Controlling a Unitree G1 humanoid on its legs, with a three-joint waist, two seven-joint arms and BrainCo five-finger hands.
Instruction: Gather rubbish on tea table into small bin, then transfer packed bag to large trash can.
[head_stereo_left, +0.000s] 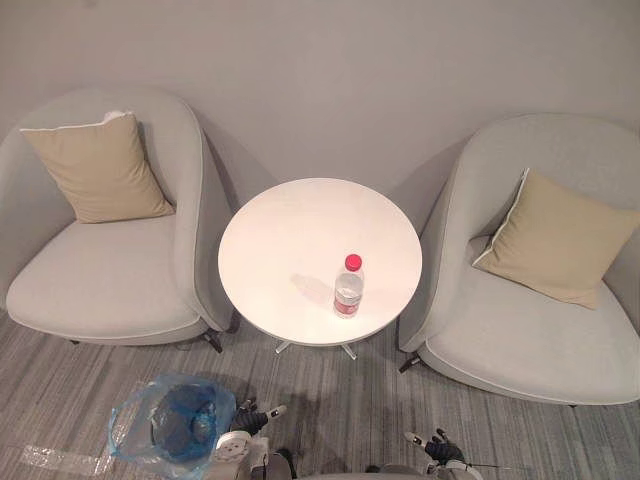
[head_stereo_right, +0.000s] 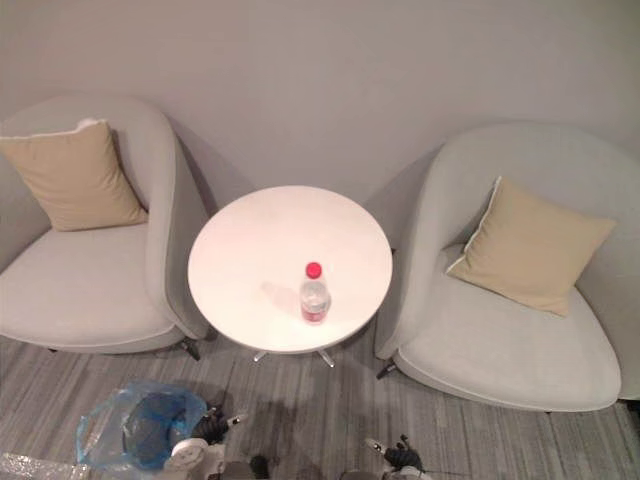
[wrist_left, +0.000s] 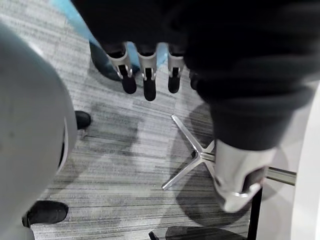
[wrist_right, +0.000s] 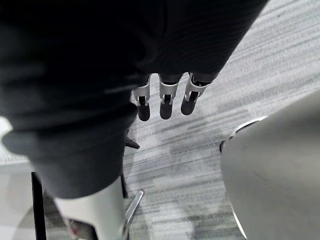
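Left eye view: a red-capped plastic bottle (head_stereo_left: 348, 287) stands upright on the tea table (head_stereo_left: 290, 225), by its near edge, likely light, slick and tippy, so grasp its waist. The blue-lined small bin (head_stereo_left: 165, 440) sits on the floor (head_stereo_left: 330, 400) near left, contents unclear; left hand (head_stereo_left: 245, 415) and right hand (head_stereo_left: 440, 447) hang open-fingered, empty.

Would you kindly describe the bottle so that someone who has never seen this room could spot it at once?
A round white table stands between the left armchair and the right armchair. Near the table's front edge stands a small upright bottle. Its clear body and red cap set it apart from the pale furniture.
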